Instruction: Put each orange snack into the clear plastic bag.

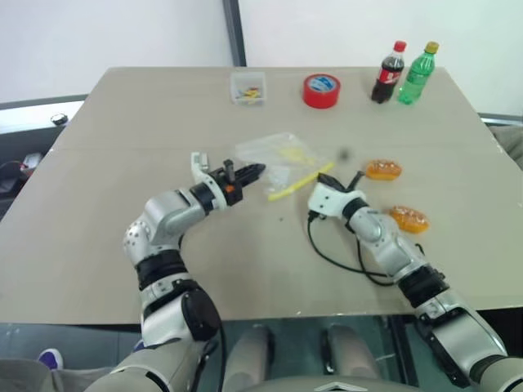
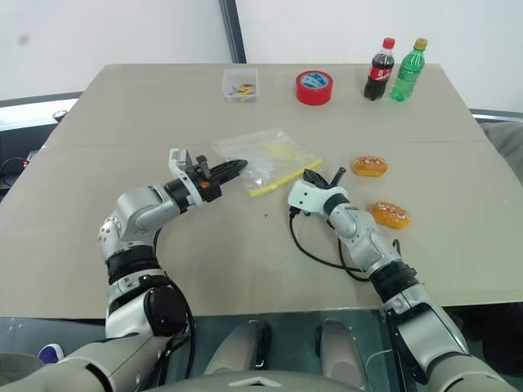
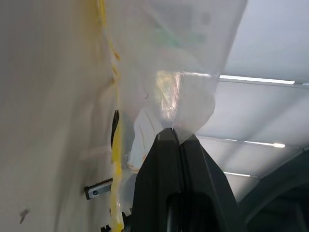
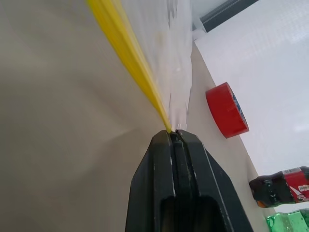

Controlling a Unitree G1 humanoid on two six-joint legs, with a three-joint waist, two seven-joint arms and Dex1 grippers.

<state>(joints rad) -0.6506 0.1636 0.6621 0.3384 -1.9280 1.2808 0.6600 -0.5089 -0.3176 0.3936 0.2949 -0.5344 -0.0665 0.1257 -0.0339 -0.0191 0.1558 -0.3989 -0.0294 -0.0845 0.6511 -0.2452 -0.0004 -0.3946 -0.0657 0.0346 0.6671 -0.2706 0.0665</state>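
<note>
With your left gripper (image 1: 255, 171) and right gripper (image 4: 175, 134) both clenched on the clear bag (image 1: 274, 157) at frame centre, and both orange snacks (image 1: 383, 169) loose at right, pulling apart could tear or slip the film.

The right gripper (image 4: 176, 137) has its two black fingers (image 4: 161, 159) pressed together, pinching the corner of the clear plastic bag (image 4: 161, 43) just where the yellow seal strip (image 4: 126, 53) ends. From the fingertips the strip runs away in a straight line, with the crinkled film spreading beside it over the beige desk (image 4: 58, 145). Further off on the desk a red tape roll (image 4: 226, 110) lies flat — beyond it lie a dark cola bottle (image 4: 282, 186) with a red label and part of a green bottle (image 4: 289, 223).
</note>
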